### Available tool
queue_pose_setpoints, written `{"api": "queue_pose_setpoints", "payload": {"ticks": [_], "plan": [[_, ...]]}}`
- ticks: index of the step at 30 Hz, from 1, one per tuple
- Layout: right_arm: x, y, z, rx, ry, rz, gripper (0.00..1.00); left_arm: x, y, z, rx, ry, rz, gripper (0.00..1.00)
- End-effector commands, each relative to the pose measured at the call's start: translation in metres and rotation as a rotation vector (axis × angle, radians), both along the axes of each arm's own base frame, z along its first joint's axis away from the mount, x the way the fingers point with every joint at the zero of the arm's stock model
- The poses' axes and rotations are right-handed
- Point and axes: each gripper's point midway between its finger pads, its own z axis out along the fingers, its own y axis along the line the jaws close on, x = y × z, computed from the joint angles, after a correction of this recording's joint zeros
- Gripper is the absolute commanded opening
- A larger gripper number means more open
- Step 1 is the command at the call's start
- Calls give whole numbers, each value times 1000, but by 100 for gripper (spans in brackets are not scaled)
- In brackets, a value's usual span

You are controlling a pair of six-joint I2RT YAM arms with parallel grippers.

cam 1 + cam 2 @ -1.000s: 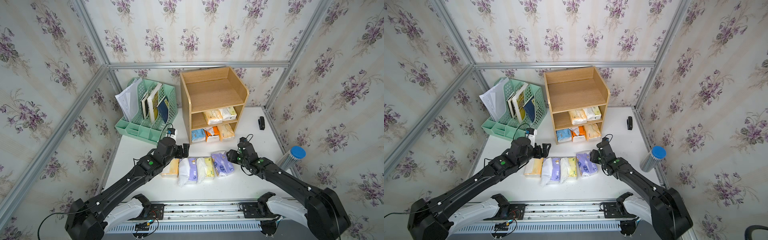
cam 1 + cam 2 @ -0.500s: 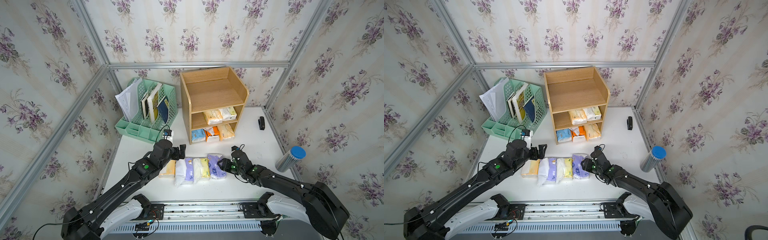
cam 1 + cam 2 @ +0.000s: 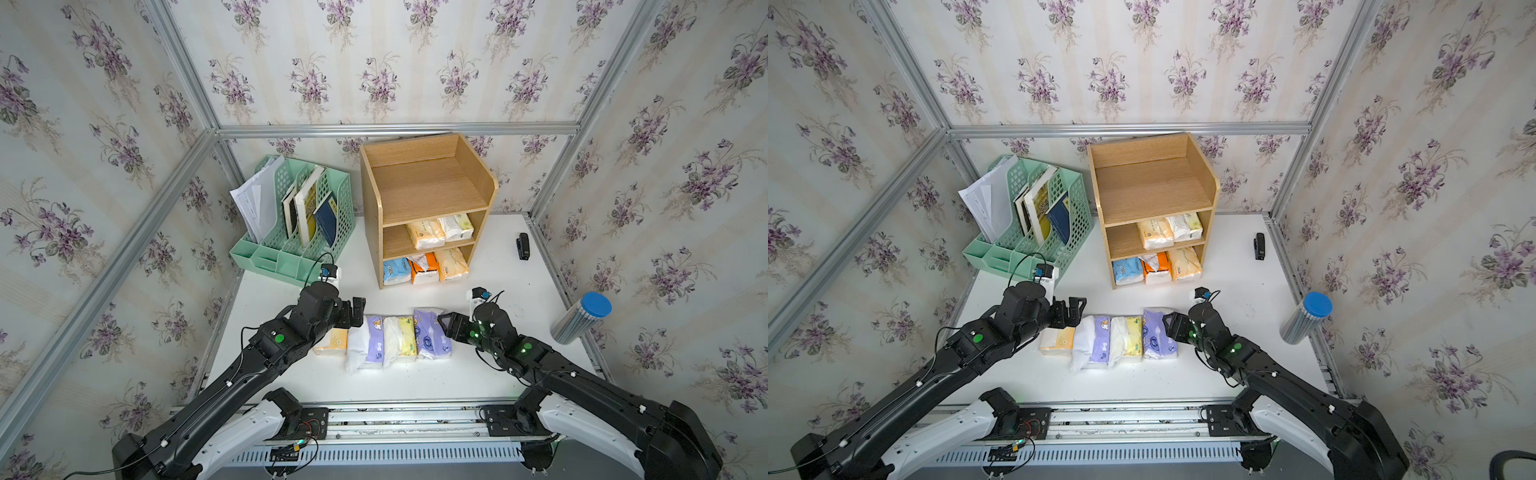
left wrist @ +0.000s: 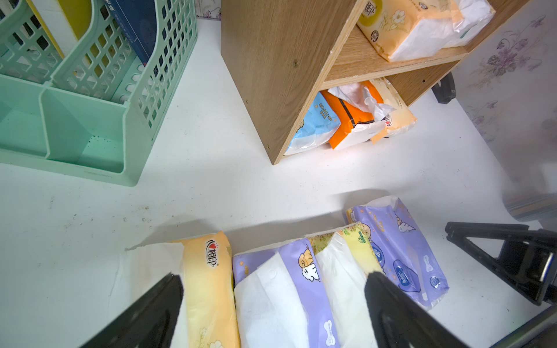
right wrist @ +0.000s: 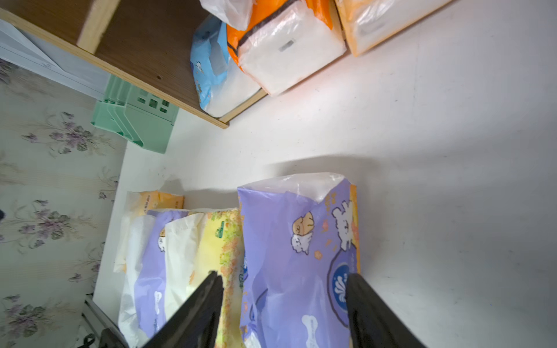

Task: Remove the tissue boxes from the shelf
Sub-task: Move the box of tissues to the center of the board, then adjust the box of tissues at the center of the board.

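Both top views: wooden shelf, top tier bare; two mid-tier packs and three bottom-tier packs are seen inside. A row of four packs is laid on the table betw. the arms.
Left wrist: left gripper is spread wide, empty, over the row.
Right wrist: right gripper is splayed astride the purple pack, not pinching.
Packs are judged light, squashy, slippery; best pinched across the narrow sides.
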Motion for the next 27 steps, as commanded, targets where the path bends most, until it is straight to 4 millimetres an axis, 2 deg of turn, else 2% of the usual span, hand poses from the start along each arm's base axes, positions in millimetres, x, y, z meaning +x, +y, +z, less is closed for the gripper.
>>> {"api": "queue_pose_setpoints", "payload": {"ticks": [1,5,9,13,17,21,27], "plan": [[-7,-5,-18,-77,43,35,69,1,-4,6,6,-4,-24,99],[-18,7,-37,-8,79,92,67,7,-12,23,-6,-54,-62,99],[-27,17,-48,62,120,121,66,16,-16,53,-8,-130,-84,99],[-28,22,-46,75,129,121,66,32,-18,78,43,-185,-103,99],[-25,19,-34,74,112,83,65,54,-20,81,49,-171,-94,99],[-18,4,-1,68,38,10,66,76,-35,93,34,-188,-135,99],[-1,-7,80,180,-184,-80,67,101,-59,107,9,-214,-181,99]]}}
